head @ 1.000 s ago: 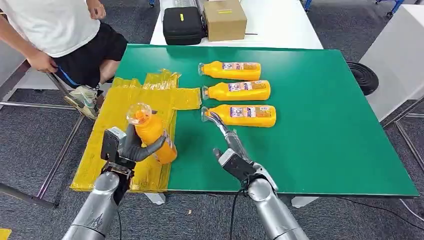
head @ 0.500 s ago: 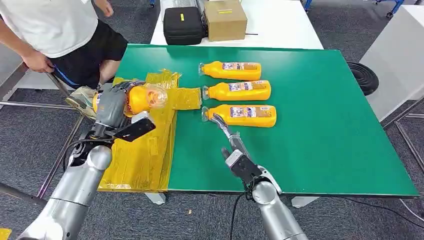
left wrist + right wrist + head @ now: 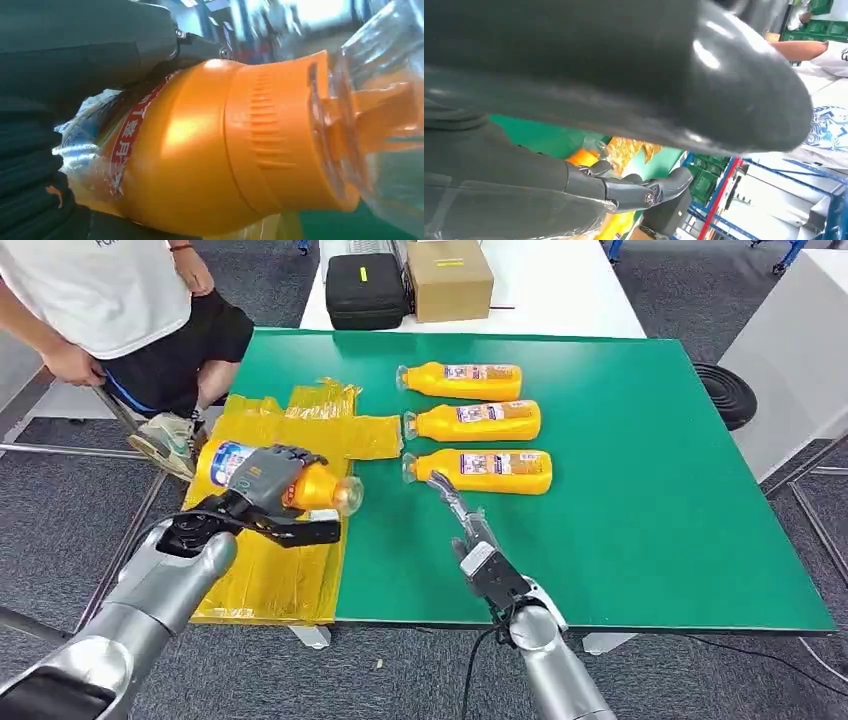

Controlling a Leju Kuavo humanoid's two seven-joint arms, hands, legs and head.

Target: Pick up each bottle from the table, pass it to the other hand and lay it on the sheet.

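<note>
My left hand (image 3: 262, 483) grips an orange bottle (image 3: 312, 486) around its middle and holds it on its side over the yellow sheet (image 3: 262, 575), clear cap pointing toward the table's middle. The left wrist view shows the same bottle (image 3: 200, 160) close up, dark fingers wrapped around its label. Three more orange bottles lie in a row on the green table (image 3: 640, 500): far (image 3: 470, 381), middle (image 3: 480, 421) and near (image 3: 495, 470). My right hand (image 3: 462, 525) stretches out flat and holds nothing, its fingertips high above the table. In the right wrist view its fingers (image 3: 624, 190) are spread.
A person (image 3: 120, 310) sits at the table's far left corner, close to the sheet. A black case (image 3: 366, 288) and a cardboard box (image 3: 450, 278) stand on the white table behind. A black round object (image 3: 727, 392) lies on the floor at the right.
My left hand has swung the bottle from upright at the sheet's near end to lying sideways over the sheet's middle, cap now pointing right. The right hand has barely moved.
</note>
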